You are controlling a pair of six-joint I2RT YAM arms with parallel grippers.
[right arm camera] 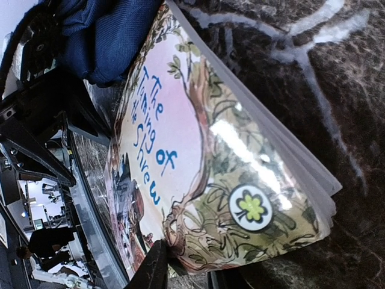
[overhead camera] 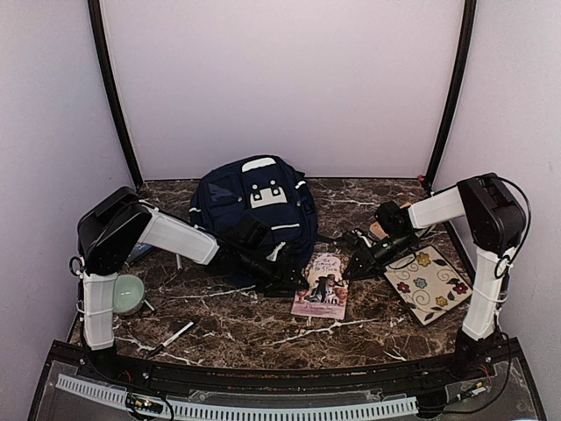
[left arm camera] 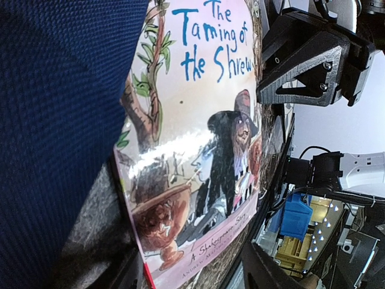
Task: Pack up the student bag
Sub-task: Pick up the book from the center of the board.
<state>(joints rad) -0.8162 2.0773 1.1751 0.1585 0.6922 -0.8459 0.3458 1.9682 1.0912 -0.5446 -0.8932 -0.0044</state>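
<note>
Prob. grabbing book (overhead camera: 322, 285) right of far-center student bag (overhead camera: 254, 206), right gripper (overhead camera: 355, 263) pinching its far edge, left gripper (overhead camera: 285, 282) spread open by bag; next needing lift twd bag mouth.

1. The left arm (overhead camera: 175, 235) is stretched from the left edge of the table (overhead camera: 245, 329); on the left gripper (overhead camera: 292, 284) the jaws are spread wide.
2. The right arm (overhead camera: 438, 209) is bent inward; the right gripper (overhead camera: 353, 268) is tilted down, its fingers (right arm camera: 153, 268) close together.
</note>
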